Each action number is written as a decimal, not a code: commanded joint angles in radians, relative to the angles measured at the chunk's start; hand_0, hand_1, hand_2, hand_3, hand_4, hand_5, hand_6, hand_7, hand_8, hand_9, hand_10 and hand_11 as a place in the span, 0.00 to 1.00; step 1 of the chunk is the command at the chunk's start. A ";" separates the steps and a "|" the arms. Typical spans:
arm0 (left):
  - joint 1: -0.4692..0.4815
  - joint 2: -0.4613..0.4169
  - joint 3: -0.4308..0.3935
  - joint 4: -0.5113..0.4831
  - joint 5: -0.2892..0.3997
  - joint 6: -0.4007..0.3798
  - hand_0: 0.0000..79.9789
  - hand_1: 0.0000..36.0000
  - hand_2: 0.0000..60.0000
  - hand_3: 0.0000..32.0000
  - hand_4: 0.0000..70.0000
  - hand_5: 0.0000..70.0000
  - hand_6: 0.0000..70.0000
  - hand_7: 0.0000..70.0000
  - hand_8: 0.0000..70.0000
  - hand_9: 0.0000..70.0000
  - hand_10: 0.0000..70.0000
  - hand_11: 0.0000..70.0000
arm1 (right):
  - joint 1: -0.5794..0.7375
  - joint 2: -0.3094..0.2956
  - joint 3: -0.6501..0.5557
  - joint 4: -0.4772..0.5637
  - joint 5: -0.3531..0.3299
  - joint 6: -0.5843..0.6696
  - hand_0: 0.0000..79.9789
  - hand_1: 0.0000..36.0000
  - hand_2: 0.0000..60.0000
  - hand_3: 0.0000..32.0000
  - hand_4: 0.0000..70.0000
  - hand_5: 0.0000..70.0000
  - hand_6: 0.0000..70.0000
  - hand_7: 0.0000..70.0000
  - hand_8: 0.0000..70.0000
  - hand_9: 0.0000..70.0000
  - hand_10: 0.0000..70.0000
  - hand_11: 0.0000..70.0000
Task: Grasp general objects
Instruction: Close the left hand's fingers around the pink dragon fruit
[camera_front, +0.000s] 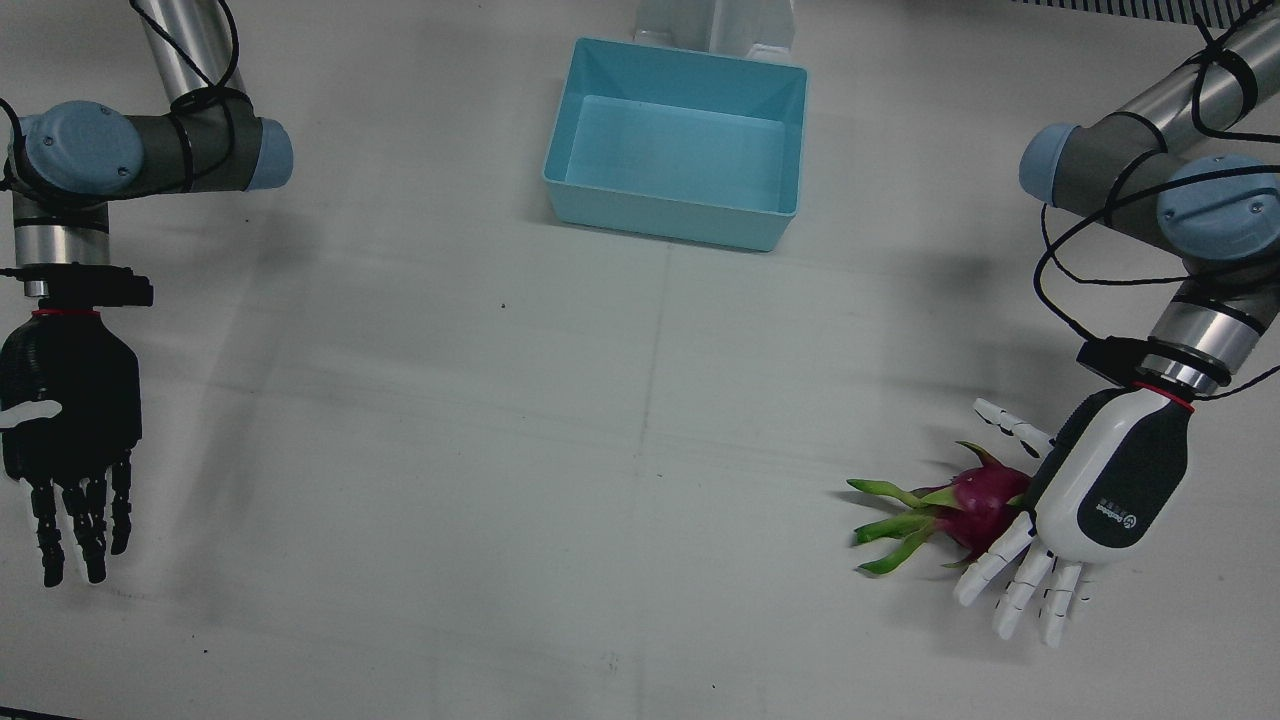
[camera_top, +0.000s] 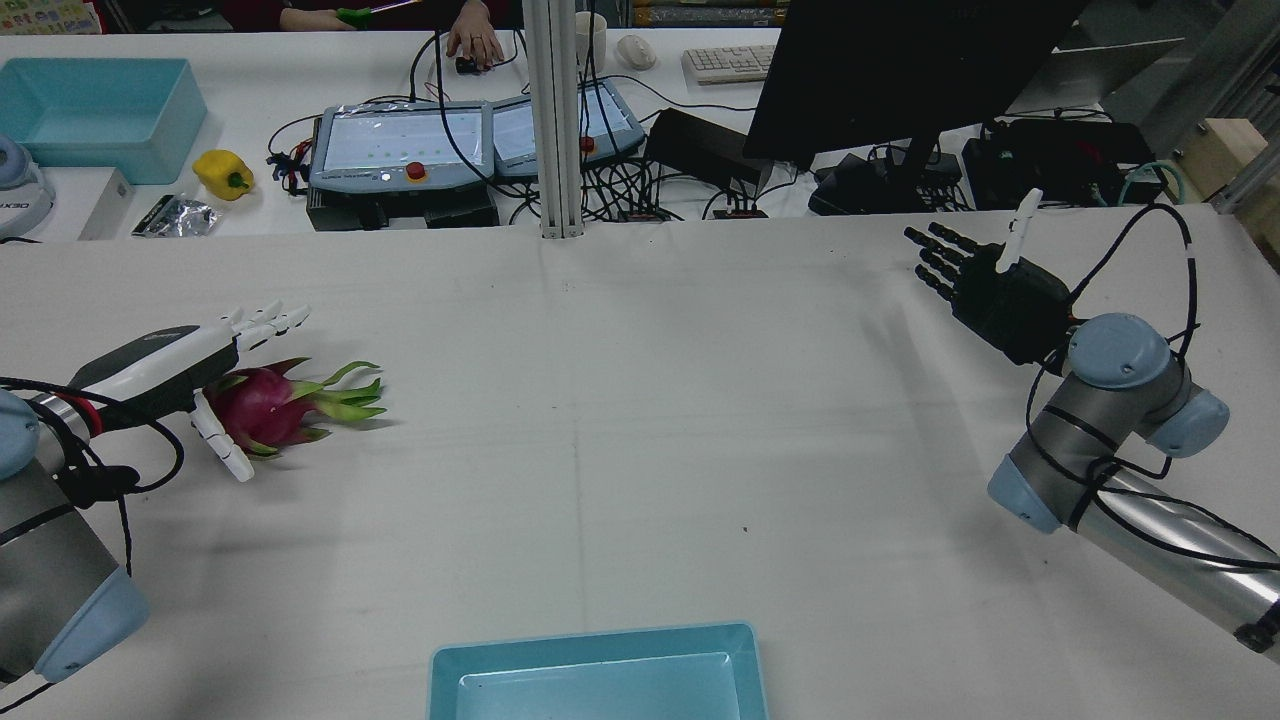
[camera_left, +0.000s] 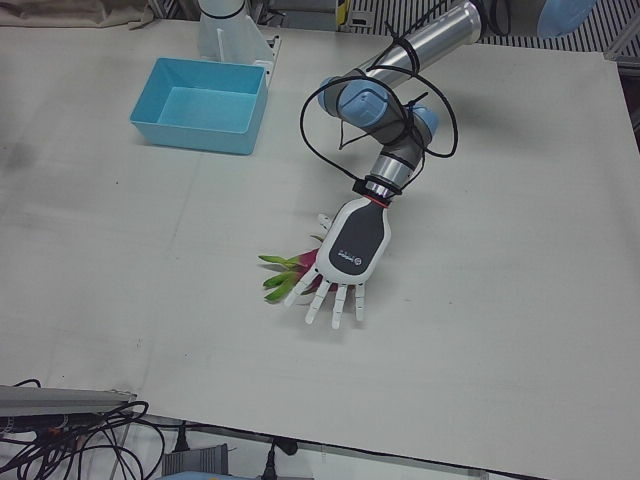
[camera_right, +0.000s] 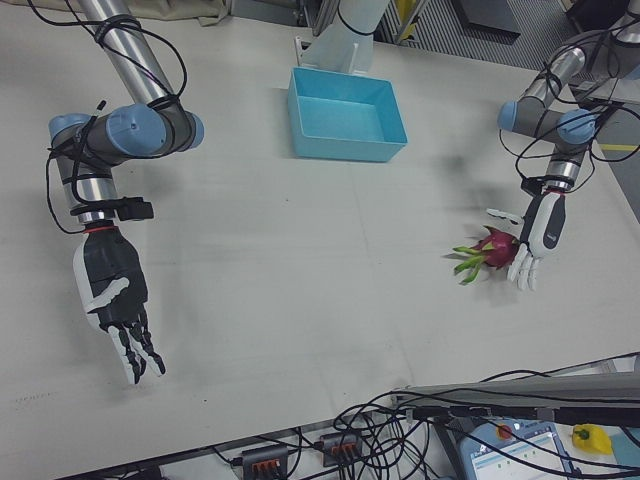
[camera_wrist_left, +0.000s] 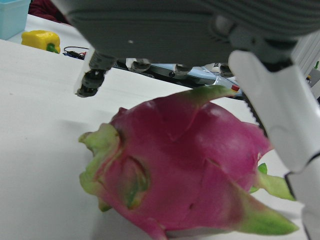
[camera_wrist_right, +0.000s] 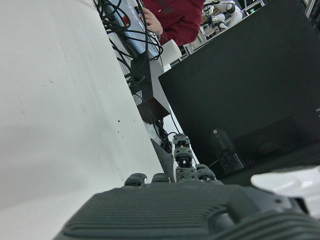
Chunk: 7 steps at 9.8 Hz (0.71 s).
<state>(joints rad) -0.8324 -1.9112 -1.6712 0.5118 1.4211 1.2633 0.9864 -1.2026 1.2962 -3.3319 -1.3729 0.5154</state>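
A magenta dragon fruit (camera_front: 975, 505) with green leafy scales lies on the white table at the robot's left side, also seen in the rear view (camera_top: 262, 404) and close up in the left hand view (camera_wrist_left: 180, 165). My white left hand (camera_front: 1085, 500) rests at table height just beside it, palm turned sideways toward it, fingers spread and straight, thumb out to one side; it holds nothing. The same left hand (camera_left: 345, 260) covers most of the fruit (camera_left: 300, 268) in the left-front view. My black right hand (camera_front: 70, 420) hangs open over bare table far on the other side, fingers extended.
A light blue bin (camera_front: 680, 140) stands at the middle of the table near the pedestals. Beyond the table's far edge are a person's hand (camera_top: 475, 40), control pendants (camera_top: 400, 145), cables, a monitor (camera_top: 900, 70), and a yellow pepper (camera_top: 222, 172).
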 joint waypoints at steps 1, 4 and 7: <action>0.004 -0.005 0.001 0.005 0.001 -0.001 0.68 0.62 0.11 1.00 0.00 0.00 0.00 0.00 0.00 0.00 0.00 0.00 | 0.000 0.000 0.000 0.000 0.000 0.000 0.00 0.00 0.00 0.00 0.00 0.00 0.00 0.00 0.00 0.00 0.00 0.00; 0.004 -0.005 0.002 0.004 -0.002 0.001 0.69 0.67 0.24 0.96 0.00 0.00 0.00 0.00 0.00 0.00 0.00 0.00 | 0.000 0.000 0.000 0.000 0.000 0.000 0.00 0.00 0.00 0.00 0.00 0.00 0.00 0.00 0.00 0.00 0.00 0.00; 0.006 -0.009 0.007 0.004 -0.017 0.004 0.70 0.73 0.33 0.97 0.00 0.00 0.00 0.00 0.00 0.00 0.00 0.00 | 0.000 0.000 0.000 0.000 0.000 0.000 0.00 0.00 0.00 0.00 0.00 0.00 0.00 0.00 0.00 0.00 0.00 0.00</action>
<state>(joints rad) -0.8275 -1.9169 -1.6679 0.5155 1.4139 1.2644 0.9863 -1.2027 1.2962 -3.3318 -1.3729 0.5155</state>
